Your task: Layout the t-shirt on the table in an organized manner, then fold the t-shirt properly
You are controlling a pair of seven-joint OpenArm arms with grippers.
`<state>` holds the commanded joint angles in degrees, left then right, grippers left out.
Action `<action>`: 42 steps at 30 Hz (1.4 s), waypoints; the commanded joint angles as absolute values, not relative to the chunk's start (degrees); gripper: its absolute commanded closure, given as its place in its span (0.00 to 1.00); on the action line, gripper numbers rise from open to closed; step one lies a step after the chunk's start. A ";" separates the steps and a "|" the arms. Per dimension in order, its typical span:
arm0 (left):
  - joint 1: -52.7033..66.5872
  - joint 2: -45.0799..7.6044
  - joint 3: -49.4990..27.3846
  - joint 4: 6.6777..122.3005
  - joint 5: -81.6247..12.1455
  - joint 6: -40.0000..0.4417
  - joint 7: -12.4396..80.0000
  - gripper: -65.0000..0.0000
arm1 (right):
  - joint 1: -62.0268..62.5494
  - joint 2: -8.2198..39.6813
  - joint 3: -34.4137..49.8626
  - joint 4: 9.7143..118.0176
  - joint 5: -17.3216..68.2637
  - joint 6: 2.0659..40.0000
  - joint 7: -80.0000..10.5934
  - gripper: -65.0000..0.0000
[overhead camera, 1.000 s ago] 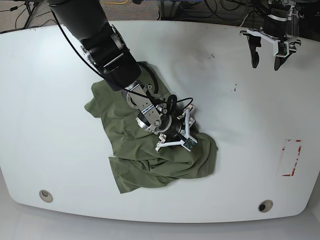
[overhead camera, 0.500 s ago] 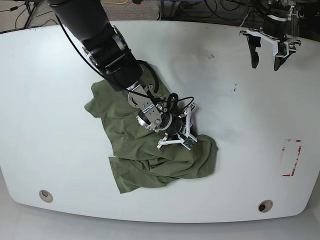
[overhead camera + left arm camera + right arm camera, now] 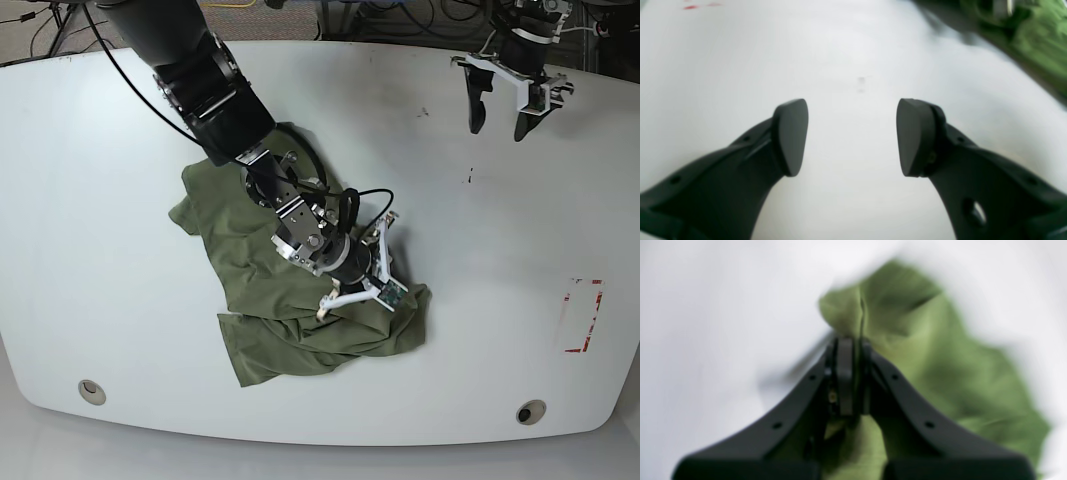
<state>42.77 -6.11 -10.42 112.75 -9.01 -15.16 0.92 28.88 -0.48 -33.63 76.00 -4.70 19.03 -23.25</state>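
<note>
- While the t-shirt (image 3: 300,290) lies crumpled left of centre on the table (image 3: 100,200), your right gripper (image 3: 853,373) has its fingers (image 3: 844,373) pinched closed on a fold of green cloth near the bundle's right edge.
- That grip looks meant for dragging the bunched edge outward to flatten it; layout isn't done, folding not started.
- Your left gripper (image 3: 502,110) hovers over bare table at the far right, fingers (image 3: 791,136) spread wide, holding nothing, clear of the cloth.
- Wrist views are blurry, so grip depth is unclear.
</note>
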 joint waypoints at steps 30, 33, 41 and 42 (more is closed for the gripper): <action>11.21 -2.77 14.29 90.77 -9.45 -15.16 18.07 0.39 | 37.05 2.95 -25.80 101.14 -4.70 19.56 -27.91 1.00; 9.36 -1.19 14.46 86.81 -9.45 -15.16 18.07 0.39 | 37.05 3.74 -25.80 102.90 -4.70 19.56 -27.91 1.00; 6.20 1.19 14.29 79.87 -9.45 -15.16 18.07 0.39 | 37.14 4.18 -25.19 104.66 -4.62 19.56 -27.82 1.00; 5.85 1.19 14.37 79.16 -9.45 -15.16 18.07 0.39 | 37.05 4.18 -24.57 104.92 -4.62 19.56 -27.82 1.00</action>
<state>5.85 1.19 14.37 79.16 -9.45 -15.16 18.07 37.05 4.18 -24.57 104.92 -4.62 19.56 -27.82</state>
